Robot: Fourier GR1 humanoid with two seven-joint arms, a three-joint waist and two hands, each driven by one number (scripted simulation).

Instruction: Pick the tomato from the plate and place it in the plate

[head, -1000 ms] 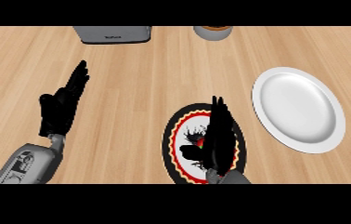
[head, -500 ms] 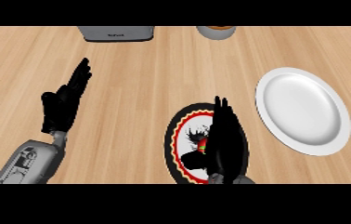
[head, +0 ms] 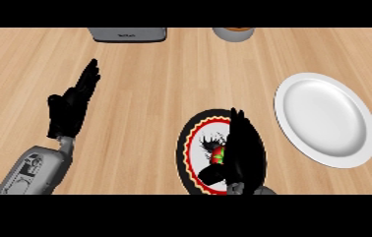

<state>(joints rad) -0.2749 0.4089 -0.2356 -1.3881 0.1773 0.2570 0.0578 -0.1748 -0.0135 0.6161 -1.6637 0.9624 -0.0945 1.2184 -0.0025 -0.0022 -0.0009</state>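
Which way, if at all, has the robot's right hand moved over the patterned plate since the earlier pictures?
Yes. The right hand has shifted slightly rightward over the patterned plate, towards the white plate, now covering only part of the tomato.

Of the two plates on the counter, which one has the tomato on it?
The patterned plate with the black and red rim, under the right hand, holds the tomato. The plain white plate holds nothing.

The light is bright and even over the whole worktop (head: 181,83). No hard shadows or glare show.
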